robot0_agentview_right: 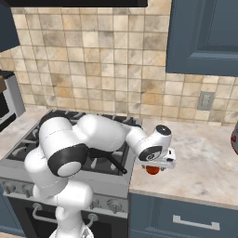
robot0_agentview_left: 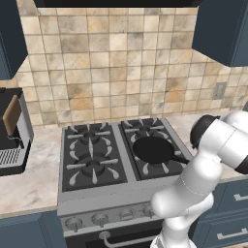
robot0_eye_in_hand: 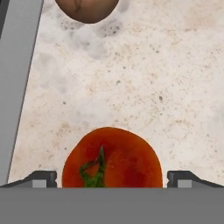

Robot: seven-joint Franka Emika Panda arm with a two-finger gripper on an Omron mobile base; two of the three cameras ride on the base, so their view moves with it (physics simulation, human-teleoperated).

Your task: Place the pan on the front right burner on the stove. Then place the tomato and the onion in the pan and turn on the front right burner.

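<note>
The black pan rests on the front right burner of the stove, its thin handle pointing toward the front right. On the counter just right of the stove lies the glossy red tomato. My gripper hangs low over it, open, with one fingertip on each side of the tomato and a small gap to it. The brownish onion sits farther along the counter, cut off by the top edge of the hand view.
The stove's steel edge runs close beside the tomato. Silver knobs line the stove front. A coffee machine stands on the left counter. A wall outlet and a red and white object are at the far right.
</note>
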